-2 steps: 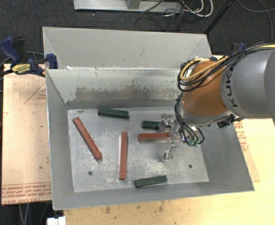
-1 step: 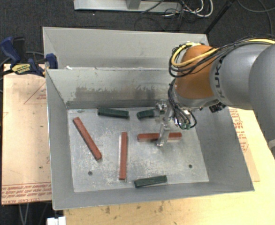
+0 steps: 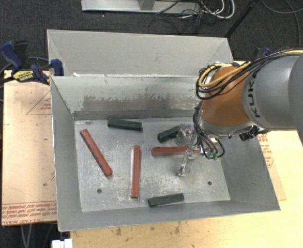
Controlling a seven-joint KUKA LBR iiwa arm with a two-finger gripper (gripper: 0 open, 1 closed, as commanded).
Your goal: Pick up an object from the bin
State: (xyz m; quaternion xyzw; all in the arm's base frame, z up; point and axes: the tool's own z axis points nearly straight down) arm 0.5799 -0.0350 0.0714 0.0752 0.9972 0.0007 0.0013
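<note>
Grey bin (image 3: 110, 190), 3 red-brown bars (image 3: 95, 152), 3 dark green blocks (image 3: 124, 124)

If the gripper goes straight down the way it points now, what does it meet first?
Most likely the short red bar: the gripper points down at its right end, with a finger on either side. Depth is unclear, so it might meet the bin floor first.

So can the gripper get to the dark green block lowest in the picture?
Probably yes. That dark green block lies flat by itself, nothing on or against it, and only bare bin floor separates it from the gripper nearby.
</note>
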